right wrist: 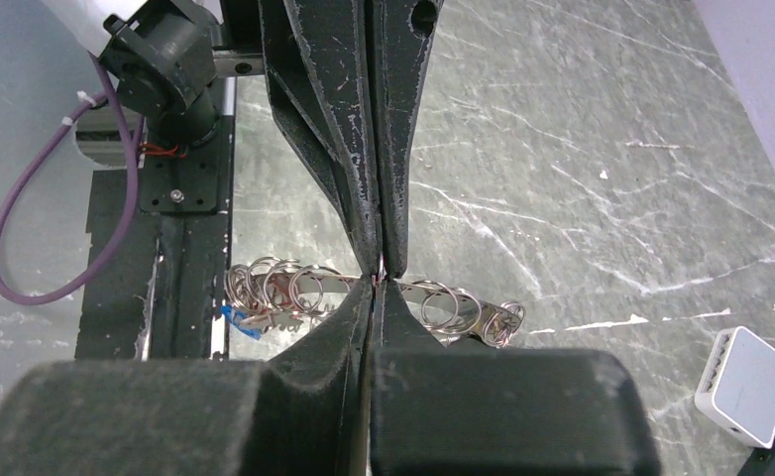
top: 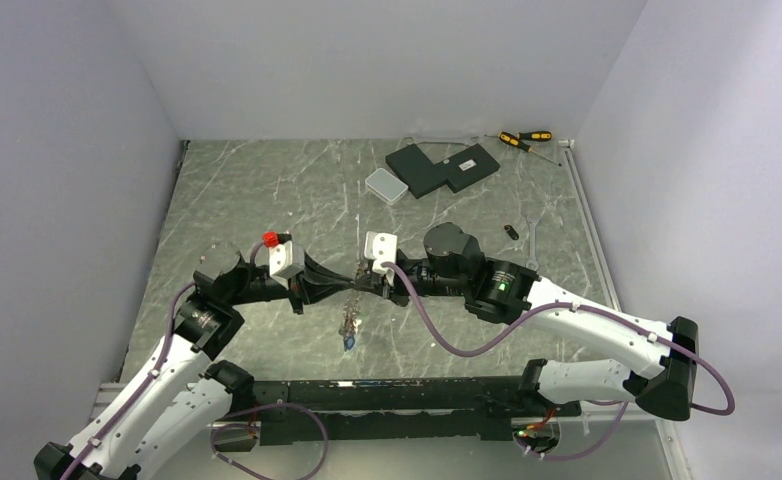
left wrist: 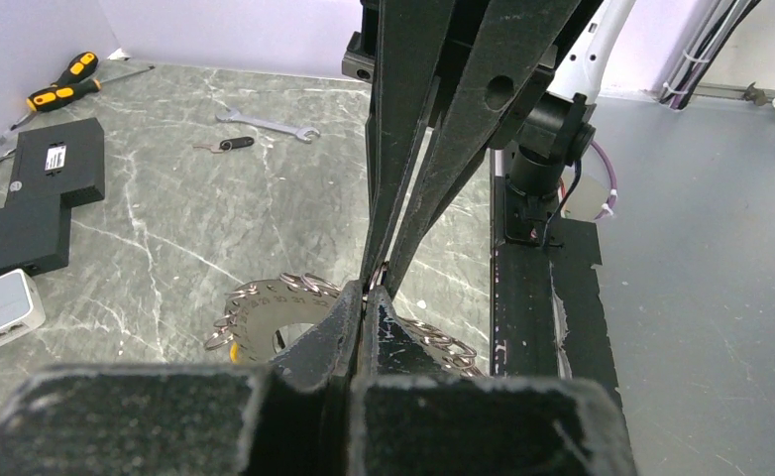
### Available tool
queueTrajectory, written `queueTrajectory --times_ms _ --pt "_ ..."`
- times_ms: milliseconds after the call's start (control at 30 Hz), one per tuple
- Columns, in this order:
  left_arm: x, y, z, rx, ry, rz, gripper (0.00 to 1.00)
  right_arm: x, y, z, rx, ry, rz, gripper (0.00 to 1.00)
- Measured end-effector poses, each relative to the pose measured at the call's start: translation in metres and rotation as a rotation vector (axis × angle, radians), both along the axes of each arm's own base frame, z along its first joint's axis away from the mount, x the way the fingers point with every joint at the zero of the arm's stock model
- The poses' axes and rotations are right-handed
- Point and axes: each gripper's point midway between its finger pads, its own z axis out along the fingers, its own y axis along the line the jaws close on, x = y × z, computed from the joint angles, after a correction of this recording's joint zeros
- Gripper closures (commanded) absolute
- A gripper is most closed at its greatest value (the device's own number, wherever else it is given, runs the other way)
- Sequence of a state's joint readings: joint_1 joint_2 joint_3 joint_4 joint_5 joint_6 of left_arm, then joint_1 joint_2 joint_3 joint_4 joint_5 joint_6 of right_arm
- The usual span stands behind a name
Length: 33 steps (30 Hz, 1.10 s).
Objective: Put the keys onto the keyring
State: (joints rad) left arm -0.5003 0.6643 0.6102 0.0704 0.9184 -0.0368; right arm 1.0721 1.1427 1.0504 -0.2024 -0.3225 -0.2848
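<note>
One keyring (right wrist: 443,297), pinched from both sides. Looks like the hand-over step, left to right. To do it well, I'd hold firm with the right gripper, then open the left gripper (left wrist: 367,295) and draw it off slowly with no twisting, since thin metal slips.

The ring is held off the table (top: 267,200), its rim crowded with split loops (right wrist: 265,283) and a blue key (right wrist: 233,319) dangling. Both jaw pairs are closed tight on one rim spot, tip to tip, with the ring sticking out either side. Can't tell if the right has the rim or a loop.
</note>
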Motion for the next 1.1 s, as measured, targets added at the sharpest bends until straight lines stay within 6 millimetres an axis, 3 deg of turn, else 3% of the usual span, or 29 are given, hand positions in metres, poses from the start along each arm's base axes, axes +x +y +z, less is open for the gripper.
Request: queueTrajectory --times_ms 267,467,600,833,1100 --pt "0.0 0.0 0.0 0.001 -0.001 0.0 1.0 0.001 0.0 0.0 -0.001 -0.001 -0.003 1.0" --pt "0.001 0.001 0.001 0.002 -0.02 0.009 0.71 0.0 0.0 0.0 0.001 -0.003 -0.004 1.0" --pt "0.005 0.002 0.001 0.002 -0.03 0.029 0.6 -0.002 -0.001 0.002 0.003 -0.003 0.002 1.0" --pt "-0.004 0.002 0.005 -0.001 -0.047 -0.003 0.57 0.007 -0.007 0.004 0.002 -0.018 -0.048 1.0" --pt "-0.007 0.004 0.013 0.015 -0.062 -0.01 0.62 0.007 -0.011 0.005 0.007 -0.027 -0.06 1.0"
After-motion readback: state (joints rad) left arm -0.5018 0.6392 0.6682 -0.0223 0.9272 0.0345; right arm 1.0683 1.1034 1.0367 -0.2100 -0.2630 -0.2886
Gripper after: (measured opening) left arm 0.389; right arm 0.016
